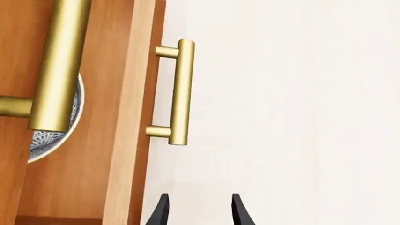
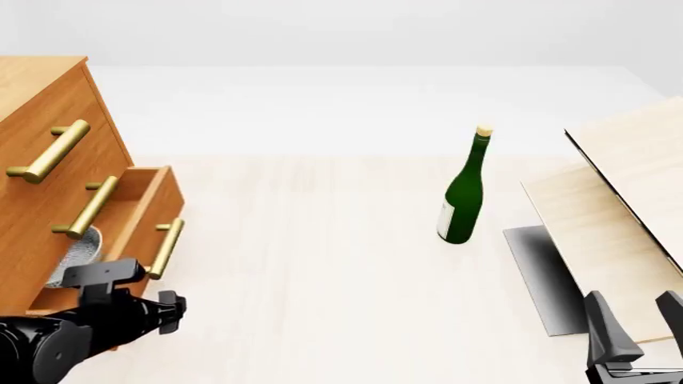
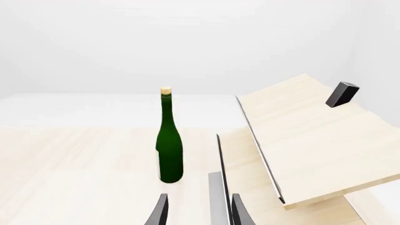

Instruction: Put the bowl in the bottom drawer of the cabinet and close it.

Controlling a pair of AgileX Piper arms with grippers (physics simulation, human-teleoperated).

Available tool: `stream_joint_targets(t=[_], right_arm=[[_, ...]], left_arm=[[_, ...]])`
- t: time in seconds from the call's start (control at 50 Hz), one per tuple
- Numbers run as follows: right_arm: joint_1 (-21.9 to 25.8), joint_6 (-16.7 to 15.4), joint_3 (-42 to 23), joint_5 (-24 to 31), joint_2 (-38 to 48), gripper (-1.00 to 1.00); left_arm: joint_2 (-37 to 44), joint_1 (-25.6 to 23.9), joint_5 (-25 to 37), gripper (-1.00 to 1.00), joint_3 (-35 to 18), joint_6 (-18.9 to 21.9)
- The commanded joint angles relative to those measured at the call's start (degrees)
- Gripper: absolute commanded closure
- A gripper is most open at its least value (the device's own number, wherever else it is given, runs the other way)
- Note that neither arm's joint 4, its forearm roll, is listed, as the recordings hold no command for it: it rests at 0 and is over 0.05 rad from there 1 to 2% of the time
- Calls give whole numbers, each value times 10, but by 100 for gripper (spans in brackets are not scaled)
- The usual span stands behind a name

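The orange-brown cabinet (image 2: 43, 104) stands at the table's left. Its bottom drawer (image 2: 144, 210) is pulled out, and the speckled white bowl (image 2: 75, 250) lies inside it. In the left wrist view the bowl (image 1: 55, 137) shows partly behind the middle drawer's brass handle (image 1: 59, 65). My left gripper (image 2: 171, 306) is open and holds nothing, a short way in front of the bottom drawer's brass handle (image 1: 181, 93), not touching it. My right gripper (image 2: 638, 320) is open and holds nothing at the near right, far from the cabinet.
A green bottle (image 2: 462, 200) stands upright mid-table. Pale wooden boards (image 2: 619, 216) lean at the right, just beyond the right gripper, with a dark grey base plate (image 2: 539, 276) under them. A small black block (image 3: 342, 93) sits on the upper board.
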Motion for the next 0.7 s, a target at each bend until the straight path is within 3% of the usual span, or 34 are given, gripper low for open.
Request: stream_joint_targets(t=[0.02,0.34,0.48,0.64,0.7], right_arm=[[0,1,-1,2,0,-100],[0,1,-1,2,0,-100],[0,1,-1,2,0,-100],[1,1,-1,2,0,-100],[0,1,-1,2,0,-100]], left_arm=[[13,33,-16,-100,12,-2],[-9,130,-26,-100,18,18],[8,150,-39,-100,11,14],[-13,183,-31,-100,14,17],[-58,211,-17,-100,18,33]])
